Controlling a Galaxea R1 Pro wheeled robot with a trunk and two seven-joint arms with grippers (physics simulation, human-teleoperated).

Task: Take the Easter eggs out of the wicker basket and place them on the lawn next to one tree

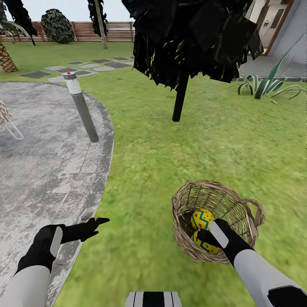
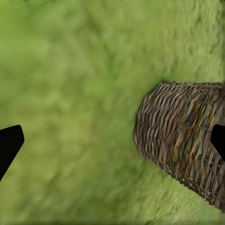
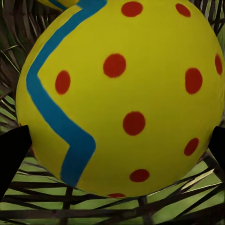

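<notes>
The wicker basket [image 1: 249, 221] stands on the lawn [image 1: 170, 162] at the lower right. Two yellow Easter eggs with blue zigzags and red dots show inside, one higher [image 1: 202, 217] and one lower [image 1: 206, 247]; a third is hidden. My right gripper [image 1: 199, 233] reaches into the basket, open, its fingertips [image 3: 13, 152] on either side of an egg [image 3: 122, 93] that sits close between them. My left gripper [image 1: 97, 227] hovers open over the grass edge left of the basket, whose woven wall [image 2: 183, 136] faces it. A pale slender tree trunk [image 1: 101, 25] stands far back.
A black-leaved tree [image 1: 180, 100] stands ahead on the grass. A grey paved patio [image 1: 42, 162] with a bollard light [image 1: 81, 106] lies left. A palm [image 1: 6, 57], stepping stones [image 1: 72, 68], a spiky plant [image 1: 266, 83] and a fence [image 1: 119, 32] lie further off.
</notes>
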